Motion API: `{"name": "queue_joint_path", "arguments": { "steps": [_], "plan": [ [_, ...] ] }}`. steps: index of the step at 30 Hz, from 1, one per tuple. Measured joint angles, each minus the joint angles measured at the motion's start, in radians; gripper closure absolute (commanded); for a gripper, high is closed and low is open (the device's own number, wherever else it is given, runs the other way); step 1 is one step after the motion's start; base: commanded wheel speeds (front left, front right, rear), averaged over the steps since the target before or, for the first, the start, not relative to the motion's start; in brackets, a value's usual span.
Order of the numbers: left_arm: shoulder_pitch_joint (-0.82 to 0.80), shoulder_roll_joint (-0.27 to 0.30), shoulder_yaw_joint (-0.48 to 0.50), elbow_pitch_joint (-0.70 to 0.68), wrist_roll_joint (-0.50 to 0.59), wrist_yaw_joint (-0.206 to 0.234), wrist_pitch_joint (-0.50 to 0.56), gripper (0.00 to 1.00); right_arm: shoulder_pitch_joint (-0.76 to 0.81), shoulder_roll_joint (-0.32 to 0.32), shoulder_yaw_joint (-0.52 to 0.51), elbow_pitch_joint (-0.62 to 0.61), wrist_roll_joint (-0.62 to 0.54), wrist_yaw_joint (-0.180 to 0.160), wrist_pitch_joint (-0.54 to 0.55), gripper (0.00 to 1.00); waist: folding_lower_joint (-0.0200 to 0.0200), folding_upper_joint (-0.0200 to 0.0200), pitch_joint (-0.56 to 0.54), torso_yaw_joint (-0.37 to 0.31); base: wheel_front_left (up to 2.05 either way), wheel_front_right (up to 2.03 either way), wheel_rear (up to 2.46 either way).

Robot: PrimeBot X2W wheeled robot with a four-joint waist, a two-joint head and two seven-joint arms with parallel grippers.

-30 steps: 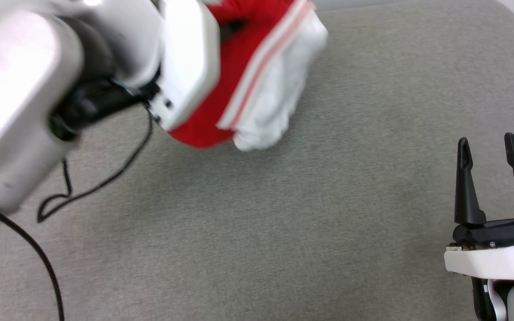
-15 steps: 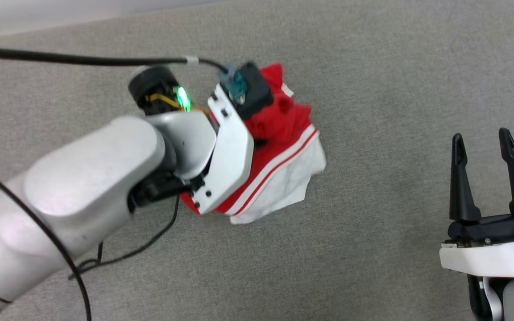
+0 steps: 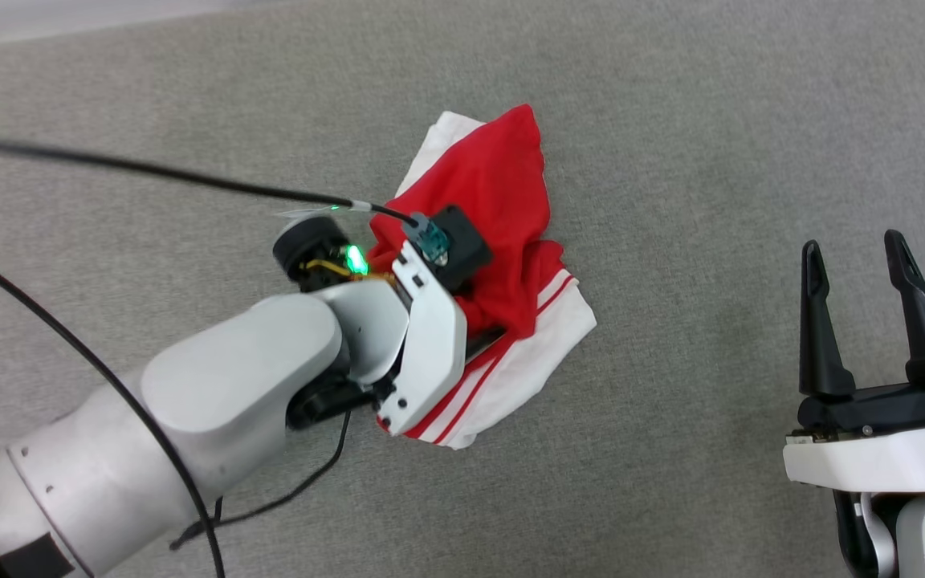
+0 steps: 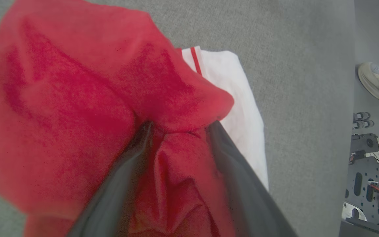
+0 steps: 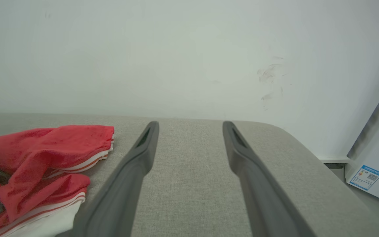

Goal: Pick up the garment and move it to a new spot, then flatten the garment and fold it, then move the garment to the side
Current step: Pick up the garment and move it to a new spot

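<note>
Red garment (image 3: 503,209) lies crumpled; left gripper (image 4: 179,125) has its fingers apart, cloth between them. Well right of the garment, right gripper (image 3: 853,241) is spread too. Blue label (image 5: 365,177) farther right: unreadable.

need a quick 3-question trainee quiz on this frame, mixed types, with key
1. True or false: the right gripper grips the garment.
2. What lies between the fingers of the left gripper? A) white sleeve B) red cloth C) nothing
3. Does the garment lie flat or bunched on the grey surface?
Key: 1 false, it stands open and apart from the garment; 2 B; 3 bunched.
</note>
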Motion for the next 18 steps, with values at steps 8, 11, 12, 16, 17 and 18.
{"name": "queue_joint_path", "arguments": {
  "steps": [8,11,12,16,17,18],
  "plan": [
    [-0.031,-0.03,0.074,0.039,0.126,0.066,-0.33,0.0,0.027,0.0,-0.01,0.012,-0.011,0.0,0.0,0.0,0.0,0.0,-0.068,0.04,0.0,0.0,0.0],
    [-0.001,-0.032,0.102,0.051,0.172,0.141,-0.449,0.0,0.036,0.0,-0.012,0.016,-0.016,0.0,0.0,0.0,0.0,0.0,-0.094,0.06,0.0,0.0,0.0],
    [0.018,-0.032,0.112,0.055,0.175,0.163,-0.484,0.0,0.04,0.0,-0.013,0.018,-0.017,0.0,0.0,0.0,0.0,0.0,-0.102,0.066,0.0,0.0,0.0],
    [0.094,-0.029,0.161,0.072,0.189,0.268,-0.604,0.0,0.054,0.0,-0.021,0.021,-0.019,0.0,0.0,0.0,0.0,0.0,-0.133,0.093,0.0,0.0,0.0],
    [0.112,-0.026,0.175,0.074,0.196,0.294,-0.619,0.0,0.058,0.0,-0.024,0.021,-0.02,0.0,0.0,0.0,-0.0001,0.0,-0.14,0.1,0.0,0.0,0.0],
    [0.133,-0.025,0.195,0.073,0.199,0.319,-0.631,0.0,0.064,0.0,-0.026,0.021,-0.02,0.0,0.0,0.0,0.0,0.0,-0.147,0.107,0.0,0.0,0.0]
  ]
}}
